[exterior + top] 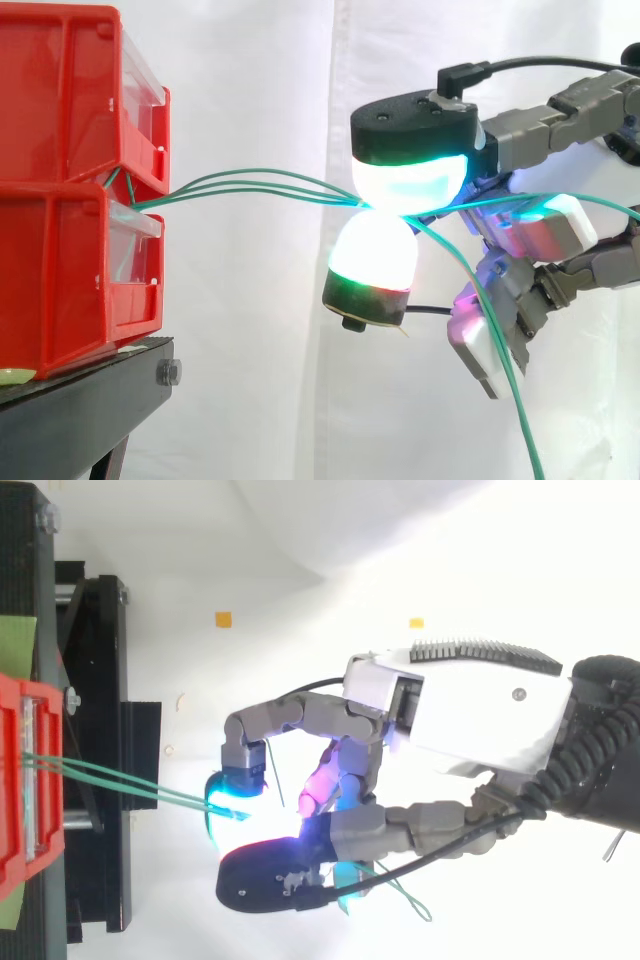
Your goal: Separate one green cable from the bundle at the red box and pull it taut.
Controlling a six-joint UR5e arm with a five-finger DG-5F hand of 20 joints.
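A: Taking the side view first, which step is going on?

B: I'd judge that the grasp is being made and the pull is only beginning. The green cables [250,187] are coming out between the stacked red boxes [60,110] on the black stand [80,400]. They are running right in a shallow arc to the robot hand [420,125].

A: What is the robot hand doing with them?

B: It is pinching them. One of its glowing pads [410,180] is pressing down on another below, with the strands clamped between. Past the pinch, one strand is carrying on to the right and others are drooping downward.

A: Is it holding one cable or several?

B: I cannot tell, because several strands are converging at the pinch.

A: And from above?

B: The green cables [120,778] are leaving the red boxes [12,780] and carrying on past the pads, where the robot hand [480,705] is closing on them.

A: What is the next move asking for?

B: Probably a straight draw away from the boxes with a firm grip. The thing to watch is that only one strand is tightening while the rest are sagging.
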